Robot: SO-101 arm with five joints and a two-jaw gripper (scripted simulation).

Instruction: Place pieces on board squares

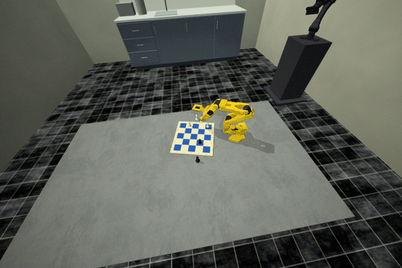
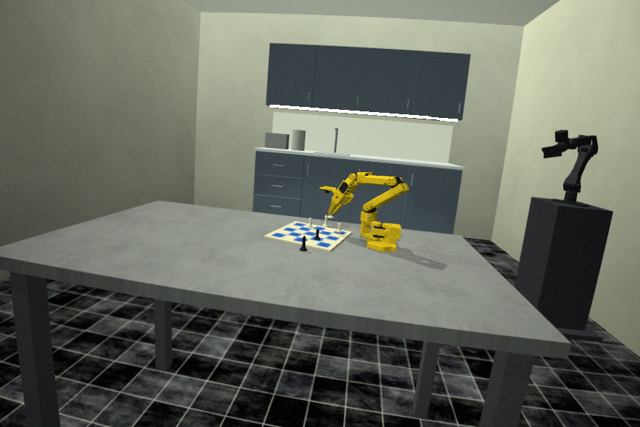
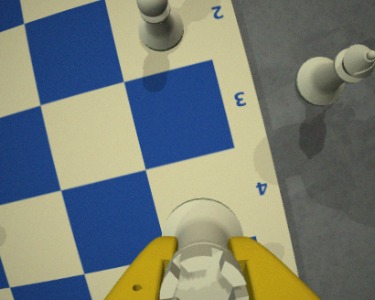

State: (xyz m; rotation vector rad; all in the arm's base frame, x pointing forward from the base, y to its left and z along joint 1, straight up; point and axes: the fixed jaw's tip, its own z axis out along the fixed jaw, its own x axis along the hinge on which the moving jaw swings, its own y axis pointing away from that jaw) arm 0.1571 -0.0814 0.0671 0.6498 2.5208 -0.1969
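Closest to the wrist camera, the yellow pincer [image 3: 202, 291] is clamped on the white rook [image 3: 202, 282], a finger [image 3: 136, 282] pressed against each side of its crenellated top. The rook hangs upright, its round base over the cream square in row 4 at the edge of the chessboard [image 3: 80, 133], by the printed 4; whether the base touches the square cannot be told. Further along the same edge column, a white pawn [image 3: 155, 20] stands upright on the cream square in row 2. Off the board, on the grey bench [image 3: 328, 206], the white bishop [image 3: 335, 75] stands just beside the rim near the 3 mark.

In the top view, a black piece [image 1: 197, 160] waits on the bench just outside the board's near edge, too small to name. Another black piece [image 1: 199, 141] stands on a board square. To the right of the board sits the arm's yellow base [image 1: 238, 136].
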